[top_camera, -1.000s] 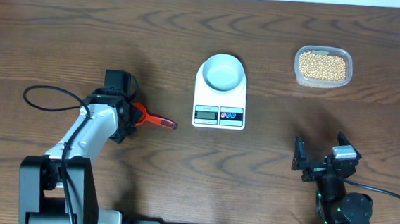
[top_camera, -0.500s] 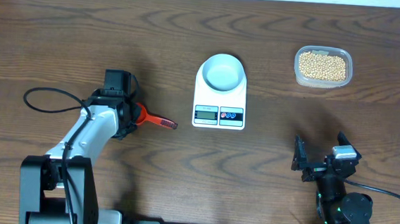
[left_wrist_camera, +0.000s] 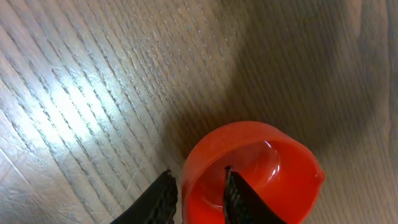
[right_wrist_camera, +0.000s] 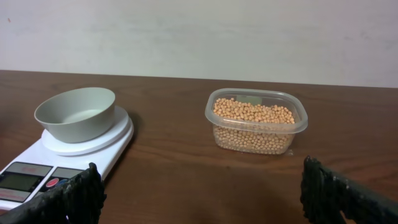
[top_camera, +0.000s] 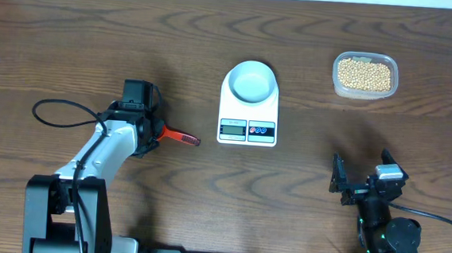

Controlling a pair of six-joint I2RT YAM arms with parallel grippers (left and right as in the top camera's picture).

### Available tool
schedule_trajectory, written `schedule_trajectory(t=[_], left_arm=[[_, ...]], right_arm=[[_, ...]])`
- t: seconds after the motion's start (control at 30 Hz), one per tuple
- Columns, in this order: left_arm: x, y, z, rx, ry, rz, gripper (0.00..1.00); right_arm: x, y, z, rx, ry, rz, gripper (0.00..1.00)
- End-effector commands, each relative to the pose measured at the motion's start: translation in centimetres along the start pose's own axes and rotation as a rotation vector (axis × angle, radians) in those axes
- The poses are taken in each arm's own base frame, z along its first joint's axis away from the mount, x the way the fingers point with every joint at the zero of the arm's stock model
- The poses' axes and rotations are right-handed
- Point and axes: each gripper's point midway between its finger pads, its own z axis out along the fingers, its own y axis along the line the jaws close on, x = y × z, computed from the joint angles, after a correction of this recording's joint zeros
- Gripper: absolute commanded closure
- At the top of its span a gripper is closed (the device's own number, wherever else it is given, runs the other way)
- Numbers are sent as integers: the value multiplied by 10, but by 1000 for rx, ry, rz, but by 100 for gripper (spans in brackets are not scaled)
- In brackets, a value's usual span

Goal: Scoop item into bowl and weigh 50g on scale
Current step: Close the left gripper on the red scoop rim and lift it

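The left gripper (top_camera: 152, 129) is straddling the wall of the red plastic scoop's (top_camera: 179, 137) round cup, one finger (left_wrist_camera: 236, 194) inside and one outside; its jaws are standing narrowly apart, and whether they are pinching cannot be told. Only the overhead view is showing the scoop's handle, lying left-right and pointing at the flat white digital scale (top_camera: 247, 130), which is carrying the pale round bowl (top_camera: 251, 82). The tan round beans (top_camera: 364, 74) are sitting in the clear plastic tub (top_camera: 335, 78), well beyond the right gripper (right_wrist_camera: 202, 196), which is gaping wide and holding nothing.
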Motion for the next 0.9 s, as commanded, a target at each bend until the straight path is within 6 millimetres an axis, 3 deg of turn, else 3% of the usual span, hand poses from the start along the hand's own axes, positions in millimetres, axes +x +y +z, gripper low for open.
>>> schedule_trajectory(t=[0.0,0.1,0.33,0.43,0.87], left_arm=[[7,12,8,-40,15,1,73],[9,16,10,-50,20,-8,80],[9,15,11,-41,15,-9,82],[8,13,13,-27,8,-11,92],[11,8,14,3,27,-12,92]], right_arm=[[0,0,0,4,-1,-12,1],[0,0,0,4,-1,-12,1],[0,0,0,4,-1,-12,1],[0,0,0,4,-1,-12,1],[0,0,0,4,-1,-12,1]])
